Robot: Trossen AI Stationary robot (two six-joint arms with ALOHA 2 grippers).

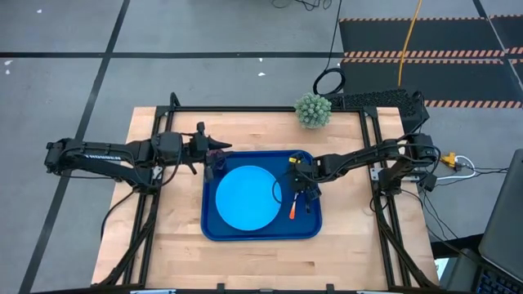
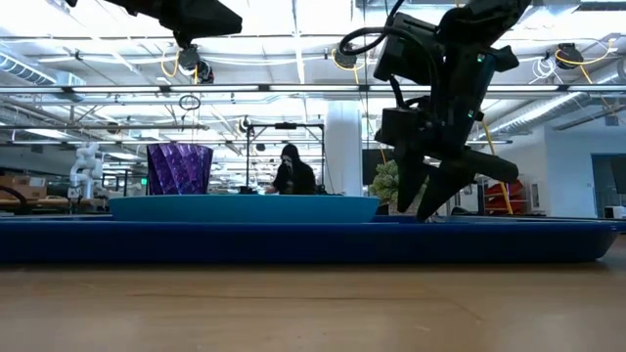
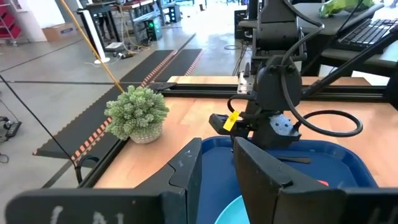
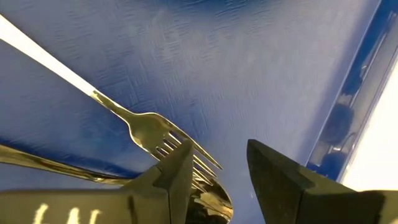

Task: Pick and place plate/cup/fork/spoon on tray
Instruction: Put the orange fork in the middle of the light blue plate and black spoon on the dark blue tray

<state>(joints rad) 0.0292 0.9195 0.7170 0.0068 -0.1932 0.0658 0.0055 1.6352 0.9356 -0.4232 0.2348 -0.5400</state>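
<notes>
My right pincer [image 4: 217, 155] hangs low over the right end of the tray [image 1: 261, 236], fingers apart with nothing between them. Just beneath them lie the fork [image 4: 146, 130] and the spoon [image 4: 208, 205], flat on the tray floor and side by side. The fork's tines sit right by the spoon's bowl, and its orange handle points toward the tray's near edge.

Both look light, stiff and thin, and the metal is polished. I judge they would slide on the smooth plastic and could twist out of a poor grip. If either needs shifting, I would take the fork across its orange handle, which is thicker and likely less slippery than the tines. The spoon I would take mid-handle, well clear of the fork so I do not catch both.

The plate [image 1: 245, 196] fills the tray's middle, just beside the cutlery, so there is little floor left between it and the tray's right rim. That raised rim is close to my outer finger. The clean way out looks to be straight up, since a sideways sweep risks dragging cutlery into the plate or the rim.

The cup [image 2: 179, 168] stands upright at the tray's far left corner. My left pincer [image 3: 217, 165] is above that corner, fingers apart and holding nothing. Beyond the tray's far edge a small plant [image 1: 313, 110] sits on the table, well apart from my work.
</notes>
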